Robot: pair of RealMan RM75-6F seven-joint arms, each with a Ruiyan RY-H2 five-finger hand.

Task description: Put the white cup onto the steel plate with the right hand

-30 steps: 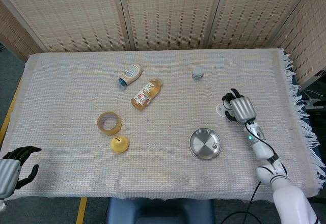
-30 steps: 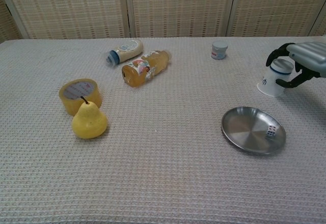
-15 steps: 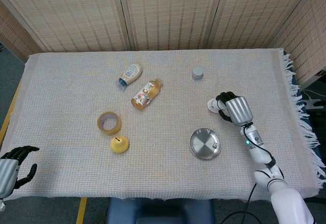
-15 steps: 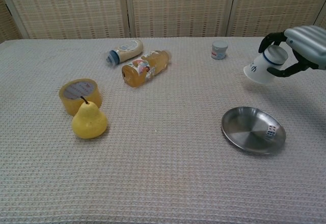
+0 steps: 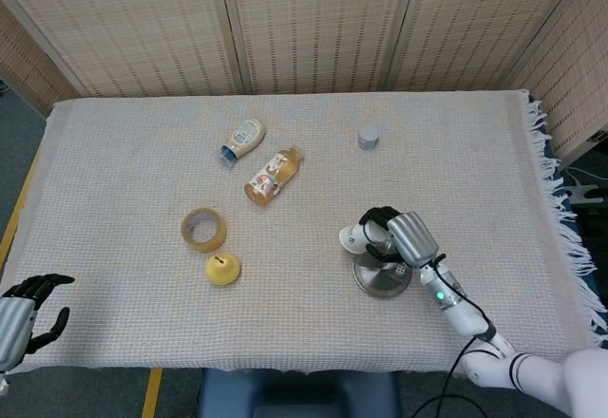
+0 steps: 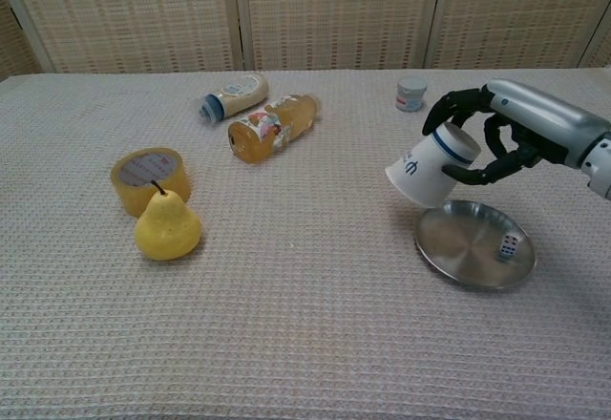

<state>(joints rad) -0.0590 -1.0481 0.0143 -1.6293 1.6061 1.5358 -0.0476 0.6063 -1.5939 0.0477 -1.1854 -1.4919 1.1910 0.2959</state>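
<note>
My right hand (image 6: 496, 134) (image 5: 397, 237) grips the white cup (image 6: 430, 165) (image 5: 354, 237), which has a blue band and is tilted with its mouth toward the left. The cup hangs in the air over the far-left rim of the steel plate (image 6: 468, 248) (image 5: 384, 280), not touching it. A small die (image 6: 508, 244) lies on the plate's right side. My left hand (image 5: 21, 309) hovers over the table's front left corner, fingers curled in, holding nothing; the chest view does not show it.
A yellow pear (image 6: 166, 226) and a tape roll (image 6: 148, 174) sit at the left. An orange juice bottle (image 6: 272, 126) and a white bottle (image 6: 234, 94) lie at the back centre. A small grey jar (image 6: 411, 94) stands behind the plate.
My right hand has lifted the white cup off the cloth and carried it left and toward me, from the table's right side to above the steel plate. The left hand stayed put.
</note>
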